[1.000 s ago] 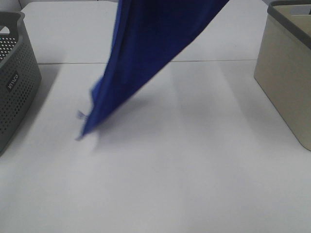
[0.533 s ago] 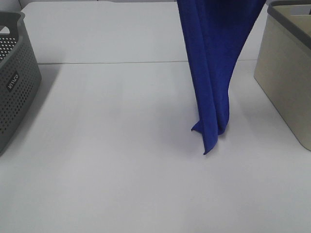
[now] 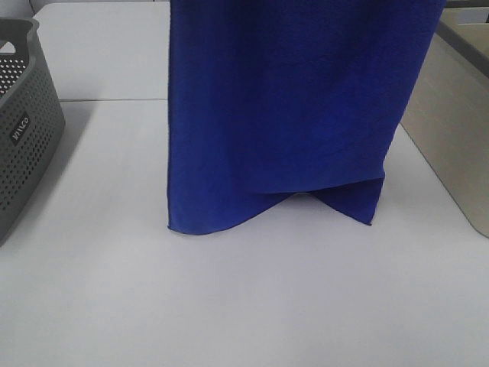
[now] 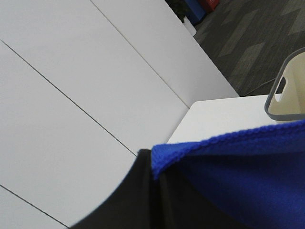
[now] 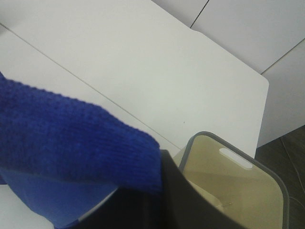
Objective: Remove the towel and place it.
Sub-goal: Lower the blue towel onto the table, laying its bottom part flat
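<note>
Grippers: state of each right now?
Left gripper: shut on towel, at a top corner.
Right gripper: shut on towel, at the other corner.

A white table is seen from above. A thin line is drawn across its far part, from 9 o'clock to 3 o'clock. At 9 o'clock a grey basket full of little holes is stood on the table. A small white word is printed on its side, too small to be read. At 3 o'clock a beige basket is stood. Near the middle, a blue towel is hung low over the table; whether the table is touched cannot be told.
</note>
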You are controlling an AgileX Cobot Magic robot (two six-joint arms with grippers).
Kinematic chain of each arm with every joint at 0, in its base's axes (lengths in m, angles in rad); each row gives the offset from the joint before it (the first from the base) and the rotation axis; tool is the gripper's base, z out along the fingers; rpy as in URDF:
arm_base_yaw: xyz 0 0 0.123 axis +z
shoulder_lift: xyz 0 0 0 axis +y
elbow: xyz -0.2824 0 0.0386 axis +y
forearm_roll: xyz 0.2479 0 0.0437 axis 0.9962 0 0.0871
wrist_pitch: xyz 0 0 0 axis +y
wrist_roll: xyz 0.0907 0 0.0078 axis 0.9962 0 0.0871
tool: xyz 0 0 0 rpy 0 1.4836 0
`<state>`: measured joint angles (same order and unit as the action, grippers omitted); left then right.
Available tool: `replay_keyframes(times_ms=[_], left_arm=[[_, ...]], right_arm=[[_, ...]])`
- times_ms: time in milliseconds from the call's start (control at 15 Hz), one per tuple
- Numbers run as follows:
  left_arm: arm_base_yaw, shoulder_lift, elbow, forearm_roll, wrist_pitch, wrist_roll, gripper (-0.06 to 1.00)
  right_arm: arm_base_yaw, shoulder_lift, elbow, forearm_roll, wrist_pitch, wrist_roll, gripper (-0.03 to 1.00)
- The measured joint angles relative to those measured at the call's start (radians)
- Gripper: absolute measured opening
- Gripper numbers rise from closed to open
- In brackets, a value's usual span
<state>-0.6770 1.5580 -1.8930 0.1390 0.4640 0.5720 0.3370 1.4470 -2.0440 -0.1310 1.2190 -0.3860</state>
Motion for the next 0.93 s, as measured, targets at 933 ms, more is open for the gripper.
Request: replay_keyframes(times_ms=[933], left_arm=[[0.333, 0.363, -0.009, 0.018, -0.679, -0.142, 0.0]], right_arm=[[0.0, 0.425, -0.002, 0.011, -0.847, -0.008, 0.02]])
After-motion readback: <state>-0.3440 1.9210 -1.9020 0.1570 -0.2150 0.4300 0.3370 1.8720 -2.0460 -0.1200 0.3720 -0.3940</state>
